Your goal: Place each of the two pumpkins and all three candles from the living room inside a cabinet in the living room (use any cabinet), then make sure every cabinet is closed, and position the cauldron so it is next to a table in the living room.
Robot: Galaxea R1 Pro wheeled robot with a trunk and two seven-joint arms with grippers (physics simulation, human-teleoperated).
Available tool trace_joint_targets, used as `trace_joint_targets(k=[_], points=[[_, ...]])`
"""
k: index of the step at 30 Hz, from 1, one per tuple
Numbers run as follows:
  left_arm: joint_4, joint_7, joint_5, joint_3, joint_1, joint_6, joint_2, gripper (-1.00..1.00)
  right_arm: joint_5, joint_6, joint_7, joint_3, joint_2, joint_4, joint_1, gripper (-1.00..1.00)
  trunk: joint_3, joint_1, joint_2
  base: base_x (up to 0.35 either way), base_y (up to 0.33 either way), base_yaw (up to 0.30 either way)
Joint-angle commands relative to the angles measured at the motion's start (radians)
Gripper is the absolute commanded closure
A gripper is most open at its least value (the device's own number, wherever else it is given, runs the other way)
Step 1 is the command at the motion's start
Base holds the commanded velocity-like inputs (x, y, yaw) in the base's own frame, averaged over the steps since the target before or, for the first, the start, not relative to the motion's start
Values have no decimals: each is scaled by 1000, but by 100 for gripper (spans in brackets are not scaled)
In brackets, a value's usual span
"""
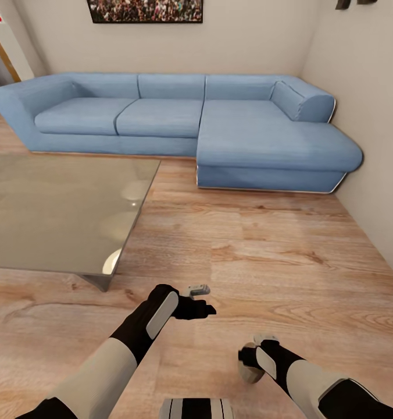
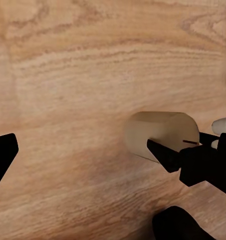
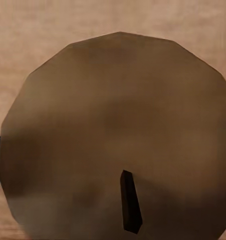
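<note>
Carrying one stubby cream-beige candle (image 3: 118, 135), the right gripper (image 1: 252, 364) is clamped on it above the wooden floor (image 1: 266, 244), beside the glossy grey low coffee table (image 1: 57, 215). The left gripper (image 1: 199, 299) hangs spread and empty. Storing this one candle in a cabinet remains; everything else looks outstanding.

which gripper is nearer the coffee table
Left. The left gripper hangs just off the near corner of the coffee table; the right gripper, holding a candle, sits farther back and right.
</note>
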Motion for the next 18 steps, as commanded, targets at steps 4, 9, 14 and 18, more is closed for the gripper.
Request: trace_joint_targets(k=[4,9,14,18], points=[[0,10,10,-1,0,2,0,-100,-10,6,-6,8,0,-2,0,100,15,-2,1,0,0,0],[1,10,10,-1,0,3,0,-100,-10,5,-7,9,1,-3,0,100,34,-4,2,0,0,0],[1,10,10,-4,0,3,0,-100,-10,4,-7,8,0,-3,0,100,54,-6,3,0,0,0],[1,10,10,-6,0,3,0,-100,-10,4,-6,8,0,-3,0,100,71,-8,4,0,0,83]])
